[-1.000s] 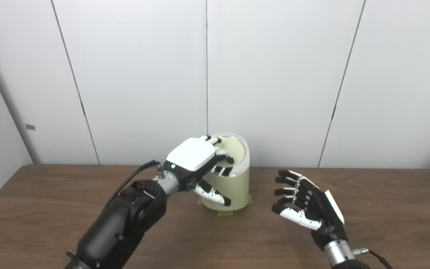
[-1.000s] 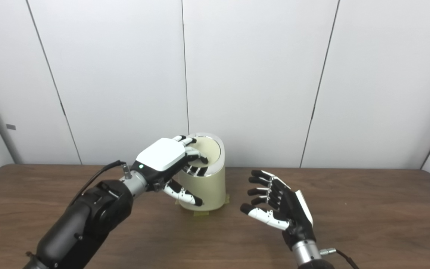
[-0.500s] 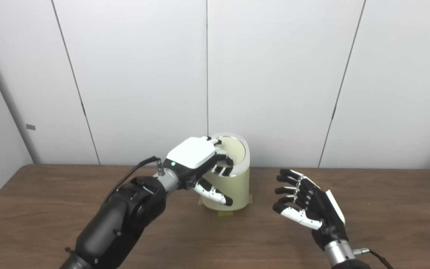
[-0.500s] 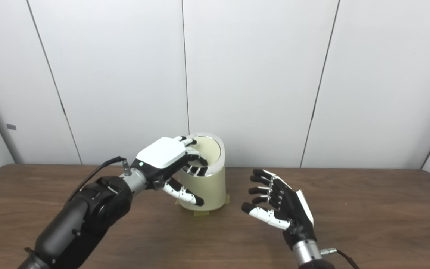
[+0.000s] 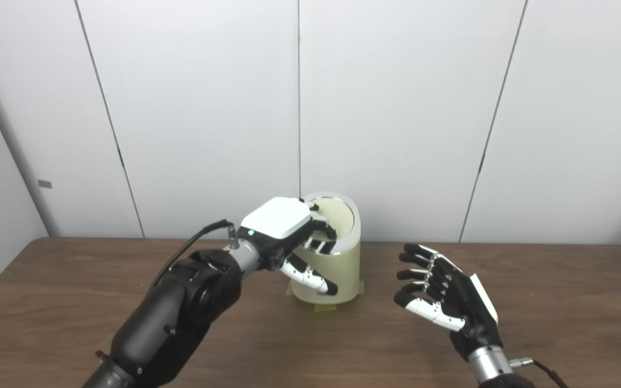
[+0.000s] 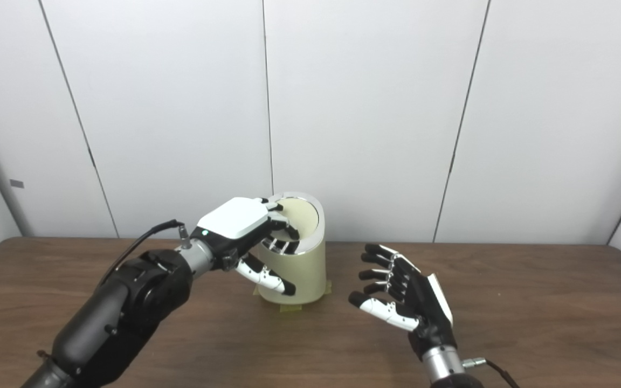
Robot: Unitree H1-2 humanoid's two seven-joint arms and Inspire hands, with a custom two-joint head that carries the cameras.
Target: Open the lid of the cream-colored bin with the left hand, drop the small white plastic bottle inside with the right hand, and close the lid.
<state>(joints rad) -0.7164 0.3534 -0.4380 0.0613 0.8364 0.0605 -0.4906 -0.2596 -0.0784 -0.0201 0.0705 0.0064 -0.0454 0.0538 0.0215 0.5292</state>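
Note:
The cream-colored bin point(image 5: 343, 272) stands upright at the middle of the table, near the wall. Its round cream lid point(image 5: 341, 215) sits inside a shiny metal ring and tilts toward me. My left hand point(image 5: 281, 222) lies over the bin's near left rim. Its fingers point(image 5: 321, 223) curl onto the lid's edge, while the thumb point(image 5: 310, 280) stretches across the bin's front wall, gripping nothing. My right hand point(image 5: 445, 296) hovers to the right of the bin, open, palm turned left, empty. No small white bottle shows in either view.
Yellowish tape point(image 5: 324, 308) pokes out under the bin's base. A brown wooden table point(image 5: 558, 302) spreads to both sides. White wall panels point(image 5: 397, 108) rise just behind the bin. A black cable point(image 5: 192, 248) loops off my left wrist.
My left hand has barely moved, and its fingers stay on the lid's edge. The right hand has barely moved.

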